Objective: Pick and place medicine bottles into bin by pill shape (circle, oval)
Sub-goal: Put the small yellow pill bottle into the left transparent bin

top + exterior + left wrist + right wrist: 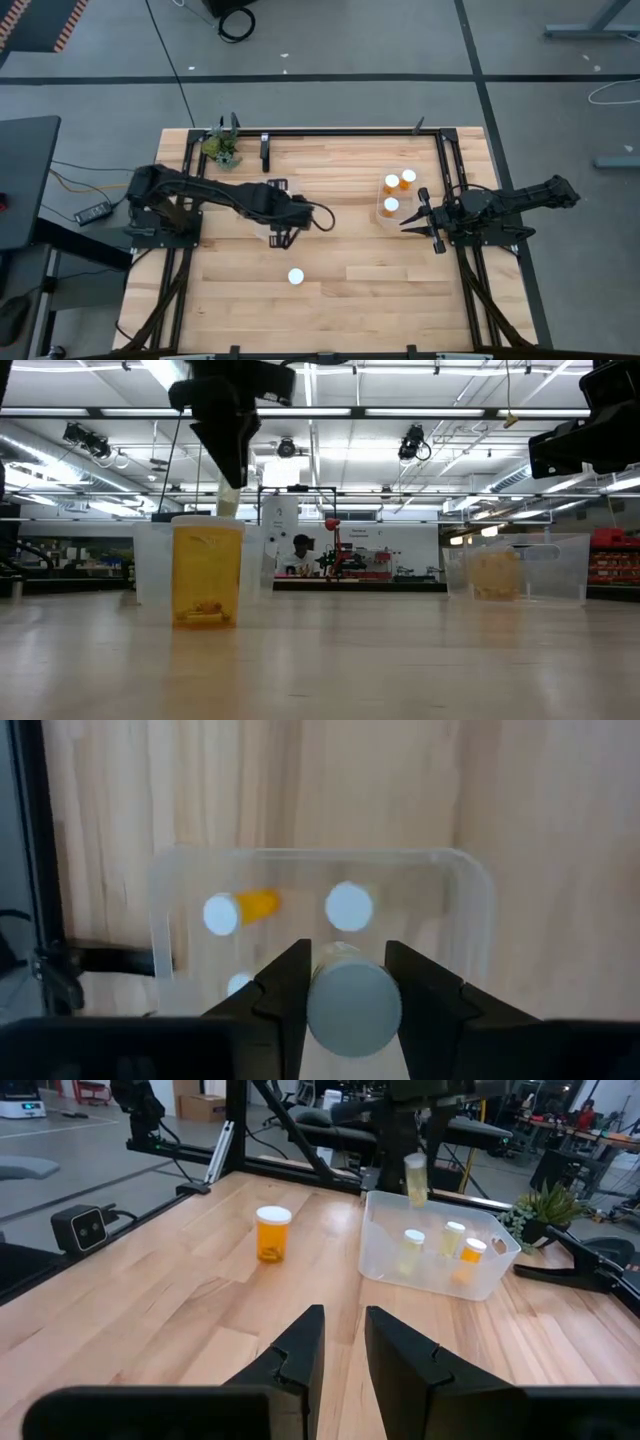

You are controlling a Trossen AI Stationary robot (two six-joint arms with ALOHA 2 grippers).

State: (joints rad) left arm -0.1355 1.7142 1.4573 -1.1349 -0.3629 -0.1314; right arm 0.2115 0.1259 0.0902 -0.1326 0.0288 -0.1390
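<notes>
- Bench (340, 290): wood, fills centre of high view.
- Left tub (470, 920), mid-frame: 3 capped bottles inside. Right tub (381, 213), right of centre: 3 bottles.
- Left gripper (345, 982) over left tub, jaws clamped on pale bottle (352, 1005). Risk: release off-centre, hits rim, bounces out.
- Right gripper (413, 222) beside right tub, jaws slightly parted, holding nothing.
- Lone amber bottle (296, 276) lower centre, upright.

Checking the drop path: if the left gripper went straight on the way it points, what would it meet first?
The left gripper, shut on a white-capped medicine bottle, points down into the clear plastic tub. It would probably reach the tub's inside first, near the white-capped bottles already there; depth is uncertain.
</notes>
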